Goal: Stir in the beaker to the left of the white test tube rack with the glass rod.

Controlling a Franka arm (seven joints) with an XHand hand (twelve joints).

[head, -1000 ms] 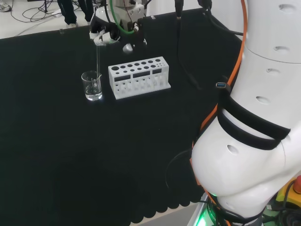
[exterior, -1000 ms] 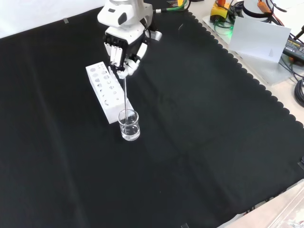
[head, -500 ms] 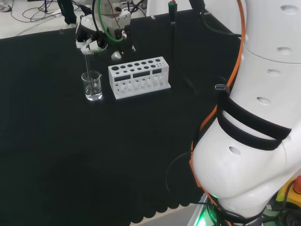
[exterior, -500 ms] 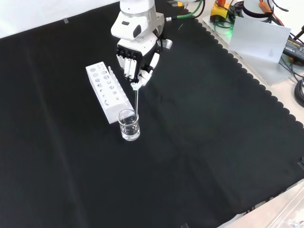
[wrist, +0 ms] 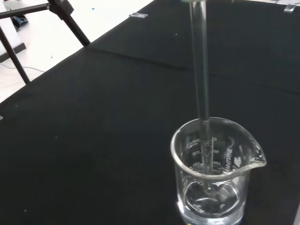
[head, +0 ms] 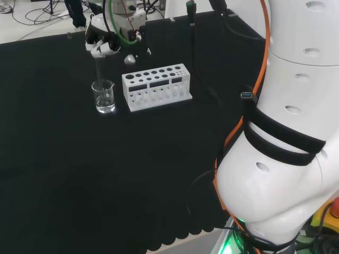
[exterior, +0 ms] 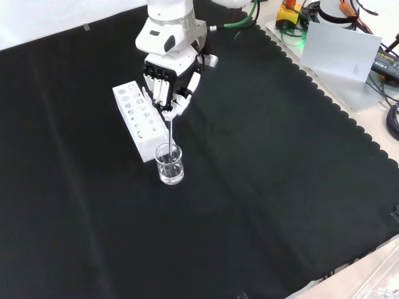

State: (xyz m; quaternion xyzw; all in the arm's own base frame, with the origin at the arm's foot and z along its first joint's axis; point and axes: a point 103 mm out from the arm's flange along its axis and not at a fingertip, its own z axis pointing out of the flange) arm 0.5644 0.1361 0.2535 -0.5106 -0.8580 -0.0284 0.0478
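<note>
A small clear glass beaker (head: 104,96) (exterior: 169,164) (wrist: 213,173) with a little clear liquid stands on the black cloth beside the end of the white test tube rack (head: 155,86) (exterior: 141,119). The hand (head: 104,43) (exterior: 166,87) hovers above the beaker, its fingers curled round the top of a thin glass rod (head: 98,76) (exterior: 170,134) (wrist: 199,70). The rod hangs almost upright, and its lower end dips inside the beaker, reaching the liquid near the bottom in the wrist view.
In the head view the arm's white links (head: 286,132) take up the right side, with orange and black cables along them. In the front view a grey board (exterior: 341,50) and cables lie beyond the cloth's scalloped edge at top right.
The hand moved with the rod from over the rack's end to above the beaker, and the rod's tip stayed inside it; in the last half second the hand shifted slightly left in the front view.
</note>
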